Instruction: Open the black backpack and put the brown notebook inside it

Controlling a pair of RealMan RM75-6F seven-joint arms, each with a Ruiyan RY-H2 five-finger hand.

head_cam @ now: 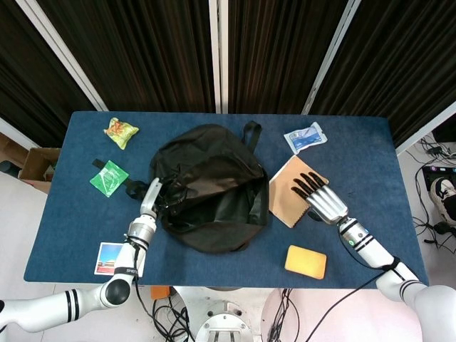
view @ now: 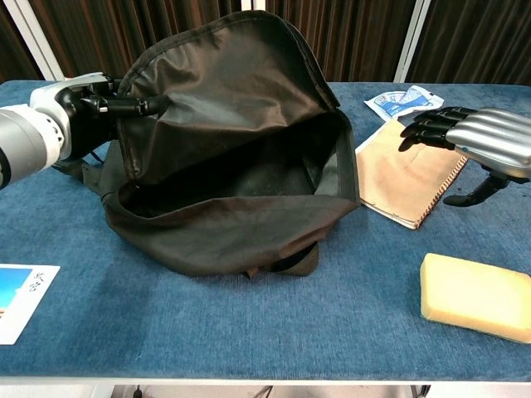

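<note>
The black backpack (head_cam: 214, 187) lies in the middle of the blue table with its mouth (view: 232, 178) gaping toward me. My left hand (head_cam: 151, 198) grips the edge of the top flap (view: 224, 83) at the bag's left side and holds it raised. The brown notebook (head_cam: 285, 196) lies tilted just right of the bag, its left corner touching the bag's side. My right hand (head_cam: 322, 199) rests on the notebook (view: 398, 182) with its fingers (view: 431, 128) stretched flat over the cover and the thumb down beside the spiral edge.
A yellow sponge (head_cam: 305, 261) lies near the front edge, right of the bag. A white packet (head_cam: 305, 137) sits behind the notebook. A green packet (head_cam: 109, 177), a yellow snack bag (head_cam: 121, 132) and a photo card (head_cam: 110, 258) lie at the left.
</note>
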